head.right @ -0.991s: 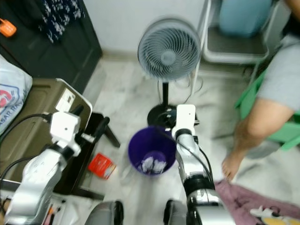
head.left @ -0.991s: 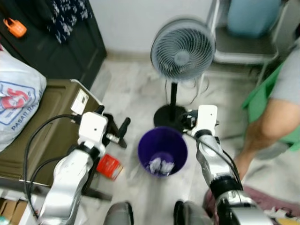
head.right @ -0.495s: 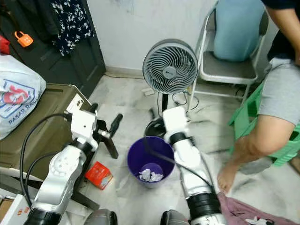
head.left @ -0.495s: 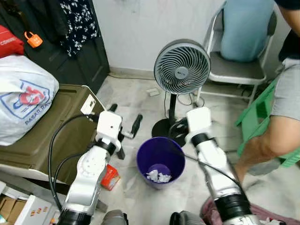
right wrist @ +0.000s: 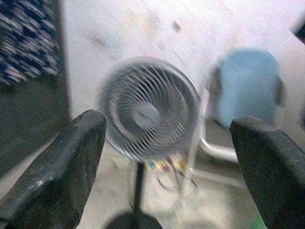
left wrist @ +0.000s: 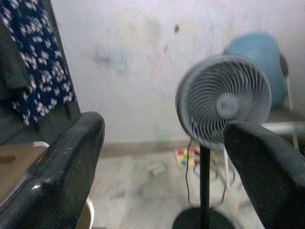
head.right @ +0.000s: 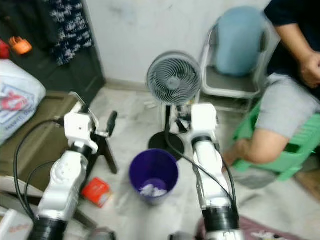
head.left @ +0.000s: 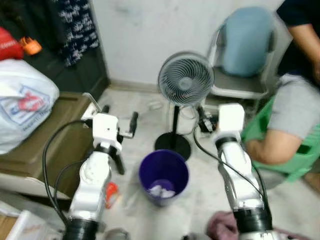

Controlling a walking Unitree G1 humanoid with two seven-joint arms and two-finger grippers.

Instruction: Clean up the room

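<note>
We are seeing crumpled paper (head.left: 161,190) already lying in the purple bin (head.left: 163,176), while a red packet (head.right: 96,191) is waiting on the floor (head.right: 125,212) and our left gripper (head.left: 118,118) and right gripper (right wrist: 167,167) are both spreading wide, holding nothing.

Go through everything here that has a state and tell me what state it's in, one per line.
Purple bin: upright, crumpled paper at the bottom.
Fan: upright on its stand.
Left gripper: open, holding nothing.
Right gripper: open, holding nothing.
Red packet: lying on the floor.
Chair: upright.
</note>
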